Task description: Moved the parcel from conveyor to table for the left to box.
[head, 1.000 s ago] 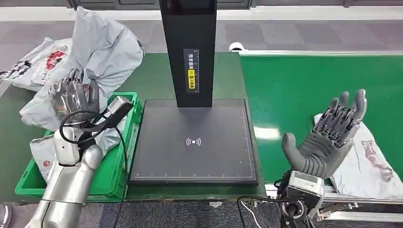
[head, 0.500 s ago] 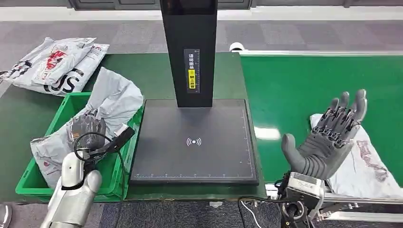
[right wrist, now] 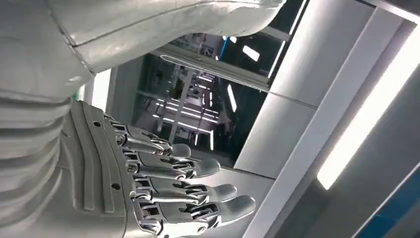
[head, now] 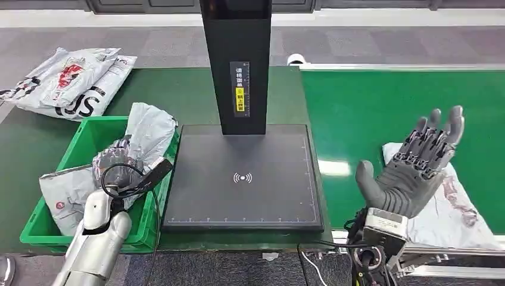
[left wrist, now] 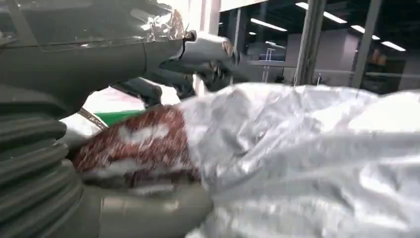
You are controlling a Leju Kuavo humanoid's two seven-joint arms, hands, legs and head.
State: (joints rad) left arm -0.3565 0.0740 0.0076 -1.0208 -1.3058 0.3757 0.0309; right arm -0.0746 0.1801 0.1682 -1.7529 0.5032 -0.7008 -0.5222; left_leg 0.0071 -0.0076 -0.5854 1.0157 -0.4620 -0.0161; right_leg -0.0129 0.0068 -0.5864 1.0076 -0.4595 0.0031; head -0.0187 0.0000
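Left hand (head: 113,164) released the crumpled grey plastic parcel (head: 146,134) inside the green plastic crate (head: 83,140). Right hand (head: 417,170) was spread wide, holding nothing, above a second grey mailer bag (head: 452,208) on the green conveyor belt (head: 381,101).

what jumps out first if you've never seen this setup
The black scanner column rises from its dark platform at centre. On the right, the robot's right hand is raised open, palm up, over a grey parcel on the green conveyor. On the left, the left hand is releasing a crumpled grey mailer over the green crate.
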